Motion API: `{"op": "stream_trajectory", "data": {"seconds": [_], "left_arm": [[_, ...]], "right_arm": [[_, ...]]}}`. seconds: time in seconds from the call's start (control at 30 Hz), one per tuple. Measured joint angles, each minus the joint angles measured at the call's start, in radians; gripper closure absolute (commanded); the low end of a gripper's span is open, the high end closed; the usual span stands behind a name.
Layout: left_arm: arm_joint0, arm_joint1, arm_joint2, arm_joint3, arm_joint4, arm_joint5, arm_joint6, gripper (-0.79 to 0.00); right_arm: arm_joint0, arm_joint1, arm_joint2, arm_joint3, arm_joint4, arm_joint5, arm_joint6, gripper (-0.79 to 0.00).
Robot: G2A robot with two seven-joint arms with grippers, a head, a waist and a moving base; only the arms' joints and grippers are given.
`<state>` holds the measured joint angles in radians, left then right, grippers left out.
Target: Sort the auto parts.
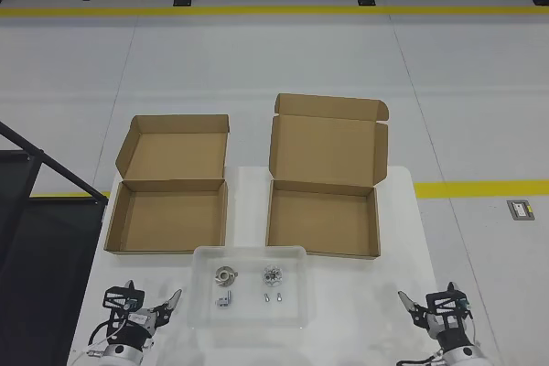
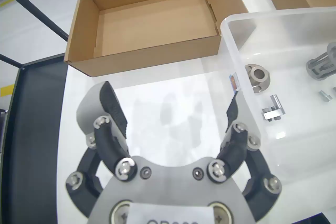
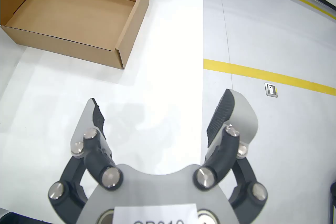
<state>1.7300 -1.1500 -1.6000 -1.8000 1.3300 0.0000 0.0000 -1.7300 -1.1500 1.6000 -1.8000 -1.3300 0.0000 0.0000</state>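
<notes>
In the top view, the clear plastic tray (image 1: 249, 249) holds every part: flanged hub (image 1: 224, 273), cage-like fitting (image 1: 273, 275), bracket (image 1: 222, 298) and two small pins (image 1: 267, 297). The left cardboard box (image 1: 167, 220) and right cardboard box (image 1: 322, 220) stand open just beyond its far side. In the left wrist view, the left gripper (image 2: 170, 93) hovers just outside the tray's left wall, fingers spread and holding nothing; I judge it should stay out of the tray, drawing back left, while the right gripper works. In the right wrist view, the right gripper (image 3: 160, 99) hangs well off the tray's right side, equally spread and unladen, and is the one to go in next, reaching into the tray for the cage-like fitting.
</notes>
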Motion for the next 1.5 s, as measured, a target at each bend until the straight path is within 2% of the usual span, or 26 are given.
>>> {"op": "stream_trajectory", "data": {"seconds": [0.37, 0.57, 0.73, 0.87, 1.0, 1.2, 1.5], "left_arm": [[0.000, -0.001, -0.001, 0.000, -0.004, 0.001, 0.006, -0.785], [0.033, -0.007, -0.031, -0.017, -0.041, 0.029, 0.111, -0.785], [0.076, -0.009, -0.078, -0.030, -0.082, 0.018, 0.196, -0.785], [0.102, -0.011, -0.115, -0.026, -0.099, 0.016, 0.239, -0.785], [0.119, -0.012, -0.140, -0.012, -0.116, -0.002, 0.260, -0.785], [0.120, -0.012, -0.141, -0.010, -0.117, -0.004, 0.261, -0.785], [0.120, -0.012, -0.141, -0.010, -0.117, -0.004, 0.261, -0.785]], "right_arm": [[0.003, 0.000, -0.003, -0.011, -0.004, -0.007, -0.007, -0.785], [0.025, 0.002, -0.012, -0.174, -0.076, -0.058, -0.004, -0.785], [0.095, 0.006, -0.064, -0.326, -0.159, -0.154, 0.117, -0.785], [0.192, 0.002, -0.170, -0.376, -0.208, -0.227, 0.237, -0.785], [0.318, -0.011, -0.311, -0.351, -0.208, -0.277, 0.366, -0.785], [0.518, -0.048, -0.509, -0.224, -0.091, -0.253, 0.591, -0.785], [0.514, -0.047, -0.506, -0.225, -0.092, -0.253, 0.579, -0.785]]}}
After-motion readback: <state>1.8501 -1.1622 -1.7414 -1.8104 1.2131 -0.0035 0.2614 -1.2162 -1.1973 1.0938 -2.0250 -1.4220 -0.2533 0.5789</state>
